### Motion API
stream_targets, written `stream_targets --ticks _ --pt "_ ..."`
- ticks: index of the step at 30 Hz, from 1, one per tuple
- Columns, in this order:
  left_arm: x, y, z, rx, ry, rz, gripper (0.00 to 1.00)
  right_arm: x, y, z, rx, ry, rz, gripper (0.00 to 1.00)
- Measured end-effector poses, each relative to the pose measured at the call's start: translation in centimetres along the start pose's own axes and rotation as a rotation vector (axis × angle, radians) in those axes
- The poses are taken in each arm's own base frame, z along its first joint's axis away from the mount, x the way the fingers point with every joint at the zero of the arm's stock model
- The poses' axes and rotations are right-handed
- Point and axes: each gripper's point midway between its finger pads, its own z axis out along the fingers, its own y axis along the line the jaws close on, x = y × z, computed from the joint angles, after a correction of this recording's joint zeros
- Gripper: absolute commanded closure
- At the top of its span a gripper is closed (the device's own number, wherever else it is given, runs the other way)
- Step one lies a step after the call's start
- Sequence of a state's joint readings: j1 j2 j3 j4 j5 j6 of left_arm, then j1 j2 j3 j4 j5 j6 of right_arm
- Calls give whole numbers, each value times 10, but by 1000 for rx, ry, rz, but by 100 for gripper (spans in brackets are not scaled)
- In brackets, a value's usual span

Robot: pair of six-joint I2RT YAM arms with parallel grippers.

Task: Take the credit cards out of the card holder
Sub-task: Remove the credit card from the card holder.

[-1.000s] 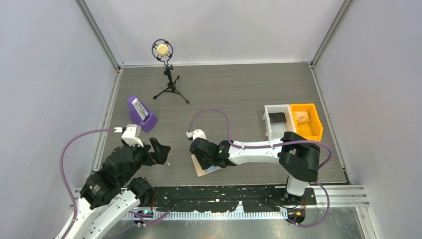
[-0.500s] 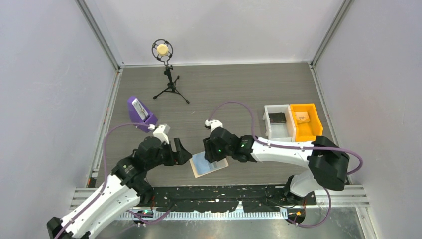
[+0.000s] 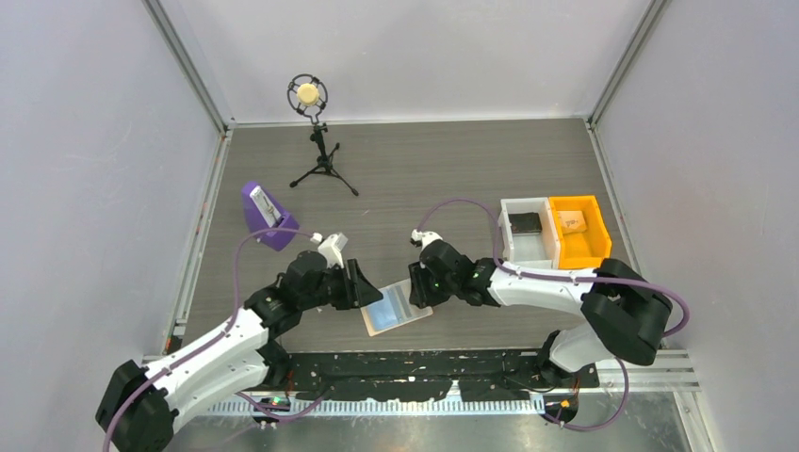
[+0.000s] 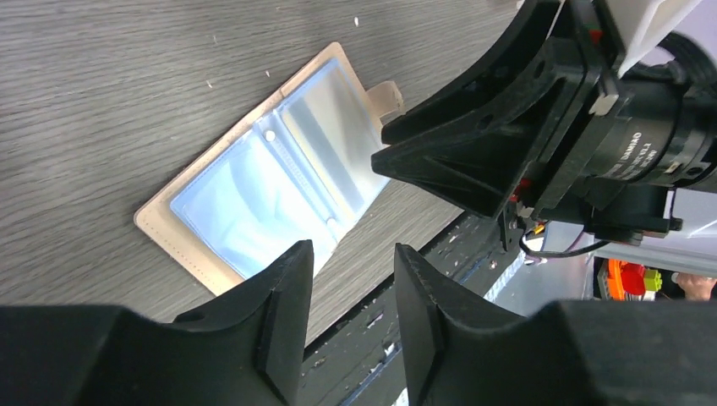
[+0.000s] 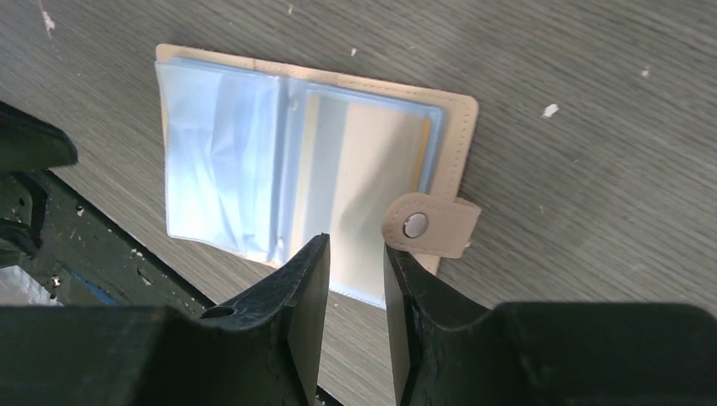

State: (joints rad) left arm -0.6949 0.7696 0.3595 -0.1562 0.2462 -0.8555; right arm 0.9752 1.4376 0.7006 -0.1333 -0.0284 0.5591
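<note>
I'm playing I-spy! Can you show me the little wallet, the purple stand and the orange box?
card holder (image 5: 237,152): right wrist view, on its light blue inside page.
purple stand (image 3: 252,200): top view, on its upper purple part.
orange bin (image 3: 600,235): top view, on its right wall.

Top view high, looking down at table (image 3: 452,169); wrist views close, downward, sharing card holder (image 4: 254,190).

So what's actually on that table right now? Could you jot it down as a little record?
card holder: lying flat and open, pale blue inside facing up
card: yellowish, tucked in a clear pocket
left tool: open, empty, at the holder's left edge
right tool: open, empty, by the snap tab
white bin: far right
orange bin: beside it
</note>
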Motion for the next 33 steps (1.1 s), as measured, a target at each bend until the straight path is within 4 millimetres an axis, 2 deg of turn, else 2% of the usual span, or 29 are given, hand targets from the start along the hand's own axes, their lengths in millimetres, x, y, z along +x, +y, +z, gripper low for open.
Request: stream_targets --ticks 11,23,33 --pt "23 22 25 -40 80 -35 72 -3 -10 2 6 -11 8 60" --pt "40 50 34 -143 137 -33 77 1 -9 10 -19 5 9 60" --pt "39 49 40 -119 127 -25 78 0 -8 11 -42 12 17 62"
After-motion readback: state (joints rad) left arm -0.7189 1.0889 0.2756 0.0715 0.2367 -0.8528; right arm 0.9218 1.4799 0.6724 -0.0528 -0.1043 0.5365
